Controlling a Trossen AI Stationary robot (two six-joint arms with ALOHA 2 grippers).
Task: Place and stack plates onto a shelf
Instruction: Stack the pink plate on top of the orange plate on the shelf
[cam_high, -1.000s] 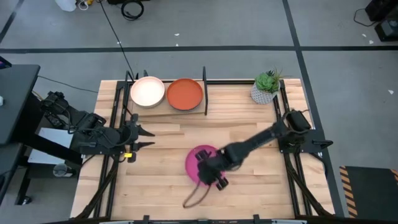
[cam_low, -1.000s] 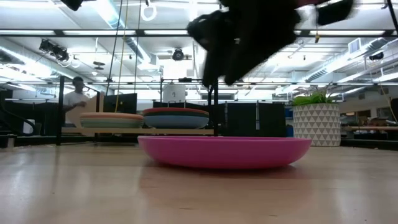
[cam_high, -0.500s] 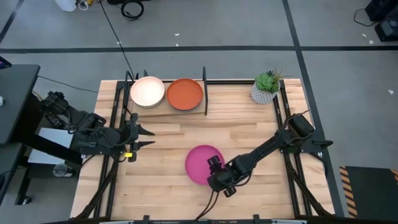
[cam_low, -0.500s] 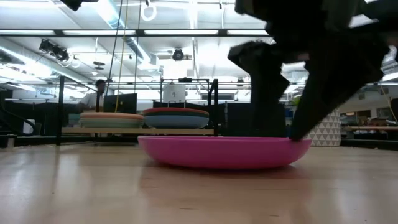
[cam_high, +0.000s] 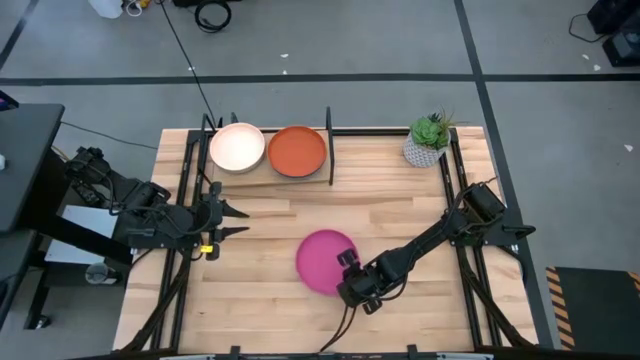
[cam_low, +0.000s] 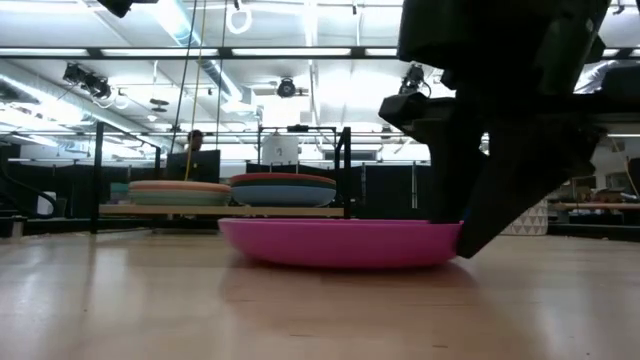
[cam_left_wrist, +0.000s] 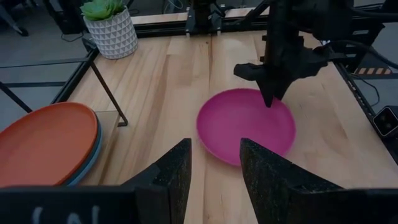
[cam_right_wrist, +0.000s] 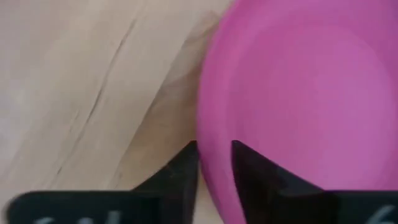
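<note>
Magenta round shallow plate (cam_high: 322, 260) lies flat on the light wooden tabletop (cam_high: 260, 300), with the right gripper (cam_high: 347, 283) down at its rim on the side nearest the right arm's base. In the right wrist view the plate (cam_right_wrist: 298, 93) fills the right half of the frame ahead of the two dark fingers (cam_right_wrist: 252, 171) — one sits inside the rim, the other just outside it, so the jaws straddle the plate's edge with only a narrow gap between them; whether they are actually pinching the rim I cannot tell. The low view shows the plate (cam_low: 340, 243) resting on the wood with the right gripper (cam_low: 465, 235) touching its end.

Well beyond the right gripper, at the far edge of the table, stands the shelf (cam_high: 268, 172) — a light wooden board in a black metal-tube frame. It carries a cream-peach round plate (cam_high: 237, 147) and an orange-red round plate (cam_high: 298, 150) side by side; in the left wrist view the orange-red plate (cam_left_wrist: 43, 143) sits on top of a blue one (cam_left_wrist: 92, 158).

The left gripper (cam_high: 222, 222) hovers near the left edge of the table, well apart from the magenta plate, its fingers (cam_left_wrist: 168, 177) spread open and holding nothing.

A green plant in a white patterned pot (cam_high: 427, 142) stands at the far right corner.
</note>
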